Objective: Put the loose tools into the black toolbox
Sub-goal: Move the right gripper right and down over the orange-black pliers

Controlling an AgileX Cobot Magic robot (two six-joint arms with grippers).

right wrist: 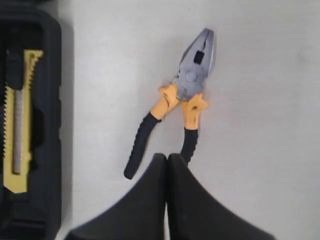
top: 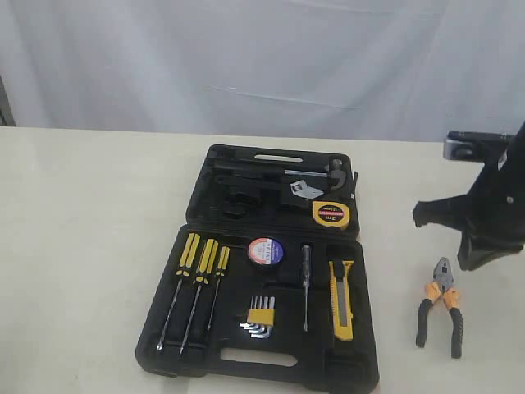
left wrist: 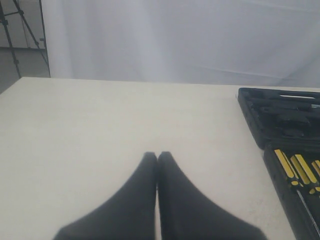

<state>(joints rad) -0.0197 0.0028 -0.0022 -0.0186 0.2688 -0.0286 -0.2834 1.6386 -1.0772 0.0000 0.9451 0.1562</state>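
Task thing: pliers lie flat on tabletop, at 3 o'clock of toolbox, apart from it; head to 12, handles to 6 (ext view).
Other loose tools: utility knife and tape roll sit in near half, tape measure in far half. Judged: only pliers left out.
R gripper: pressed together, holds nothing, hangs over pliers' handle ends.
L gripper: pressed together, empty, over bare tabletop.
Risk 1: R gripper comes down w/o spreading, so tips shove pliers instead of taking them.
Risk 2: pinch on one handle only; other handle swings, pliers tilt or slip.
Risk 3: free slot for pliers not clear; a blind drop could land on other tools.
R wrist view only: handles' splay and grip ribs, close up.
Ext view only: whole toolbox contents.
L wrist view only: L gripper, absent from ext view.
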